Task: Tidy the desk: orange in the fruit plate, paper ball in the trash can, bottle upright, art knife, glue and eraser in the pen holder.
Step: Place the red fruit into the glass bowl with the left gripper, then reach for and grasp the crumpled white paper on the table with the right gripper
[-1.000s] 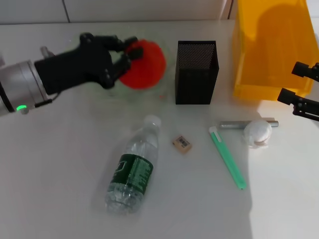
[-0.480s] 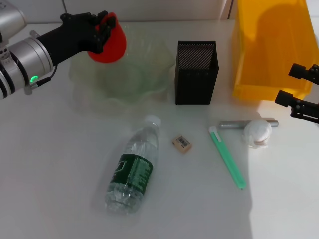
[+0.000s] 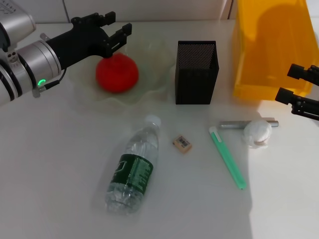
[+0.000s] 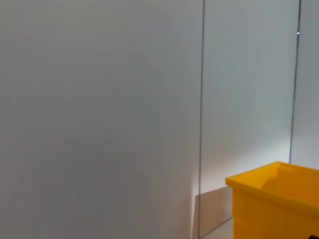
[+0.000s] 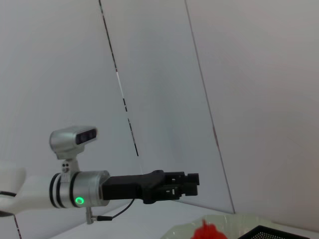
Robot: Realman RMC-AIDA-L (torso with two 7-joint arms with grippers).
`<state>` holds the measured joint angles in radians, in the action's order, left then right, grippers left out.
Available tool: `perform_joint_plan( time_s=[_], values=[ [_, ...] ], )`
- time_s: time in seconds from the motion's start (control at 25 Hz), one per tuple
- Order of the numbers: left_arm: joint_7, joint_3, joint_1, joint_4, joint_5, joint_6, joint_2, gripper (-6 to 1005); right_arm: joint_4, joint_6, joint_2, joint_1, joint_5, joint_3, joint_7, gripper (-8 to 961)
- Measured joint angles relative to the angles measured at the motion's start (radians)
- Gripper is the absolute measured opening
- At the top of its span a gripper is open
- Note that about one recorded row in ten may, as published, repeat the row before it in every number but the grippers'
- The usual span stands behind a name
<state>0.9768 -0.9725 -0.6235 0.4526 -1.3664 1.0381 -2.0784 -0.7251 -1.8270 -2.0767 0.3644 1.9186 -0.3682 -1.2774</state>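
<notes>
Orange (image 3: 117, 72) sits in the fruit plate (image 3: 154, 84), left of the pen holder (image 3: 196, 72), resting on the glass toward the plate's left half. Nothing grips it.

Left gripper (image 3: 115, 27) hangs just above and behind the orange, fingers partly open, empty, clear of the fruit. Its arm runs off to the left of the pen holder. Right wrist view shows the same gripper (image 5: 192, 182) in side profile above the plate rim (image 5: 234, 219), with a bit of the orange (image 5: 208, 232) below it.

Fruit plate lies just left of the pen holder, near it; whether the rim touches the mesh cannot be told.

Pen holder stands upright. Just right of it stands the trash can (image 3: 273, 47), a narrow gap between them. Left wrist view catches only a corner of the trash can (image 4: 279, 199) against a wall.

Bottle (image 3: 133, 169) lies on its side on the table (image 3: 50, 174), in front of the pen holder and to its left, white cap pointing toward the fruit plate.

Eraser (image 3: 182, 143) lies flat in front of the pen holder, just right of the bottle's neck.

Green art knife (image 3: 227, 157) lies in front and right of the pen holder. Beside its far end, a grey glue stick (image 3: 234, 124) lies with the paper ball (image 3: 257, 132) touching it.

Right gripper (image 3: 298, 87) sits right of the pen holder, in front of the trash can, fingers apart, holding nothing.
</notes>
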Motion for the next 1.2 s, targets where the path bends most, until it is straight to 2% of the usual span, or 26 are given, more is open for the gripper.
perform_joint_plan(
  time_s=[0.12,0.24,0.32,0.36,0.4,0.44,0.52,0.56,0.6,0.76,0.8,0.96,1.2],
  values=[
    [0.017,-0.003,0.009,0.002,-0.001,0.069,0.004,465,-0.031,-0.004,0.003,0.0,0.004,0.0,-0.063,813],
    [0.014,-0.026,0.029,0.011,-0.005,0.143,0.006,599,-0.127,-0.016,-0.001,-0.001,0.021,-0.01,-0.185,812],
    [-0.003,-0.083,0.054,0.024,-0.006,0.202,0.009,692,-0.235,-0.017,-0.002,-0.002,0.046,-0.037,-0.326,812],
    [-0.012,-0.162,0.085,0.044,-0.006,0.253,0.011,739,-0.362,-0.018,-0.001,0.0,0.095,-0.08,-0.496,812],
    [-0.012,-0.162,0.085,0.044,-0.006,0.253,0.011,751,-0.362,-0.018,-0.001,0.0,0.095,-0.08,-0.496,812],
    [-0.015,-0.213,0.105,0.06,-0.007,0.282,0.012,762,-0.422,-0.019,0.0,0.001,0.126,-0.103,-0.572,812],
    [-0.014,-0.283,0.135,0.083,-0.008,0.315,0.013,786,-0.571,-0.022,-0.002,0.006,0.214,-0.181,-0.734,812],
    [-0.008,-0.347,0.173,0.11,-0.008,0.346,0.012,797,-0.697,-0.023,-0.004,0.012,0.304,-0.275,-0.858,812],
    [-0.008,-0.347,0.173,0.11,-0.008,0.346,0.012,809,-0.697,-0.023,-0.004,0.012,0.304,-0.275,-0.858,811],
    [-0.006,-0.374,0.208,0.119,-0.008,0.386,0.012,843,-0.852,-0.029,-0.006,0.052,0.477,-0.483,-1.047,811],
    [-0.006,-0.374,0.208,0.119,-0.008,0.386,0.012,843,-0.852,-0.029,-0.006,0.052,0.477,-0.483,-1.047,810],
    [-0.012,-0.373,0.22,0.114,-0.008,0.407,0.012,840,-0.833,0.018,-0.005,0.105,0.621,-0.638,-1.177,807],
    [-0.016,-0.376,0.223,0.111,-0.008,0.401,0.01,840,-0.762,0.106,-0.005,0.129,0.65,-0.729,-1.204,803]
  ],
)
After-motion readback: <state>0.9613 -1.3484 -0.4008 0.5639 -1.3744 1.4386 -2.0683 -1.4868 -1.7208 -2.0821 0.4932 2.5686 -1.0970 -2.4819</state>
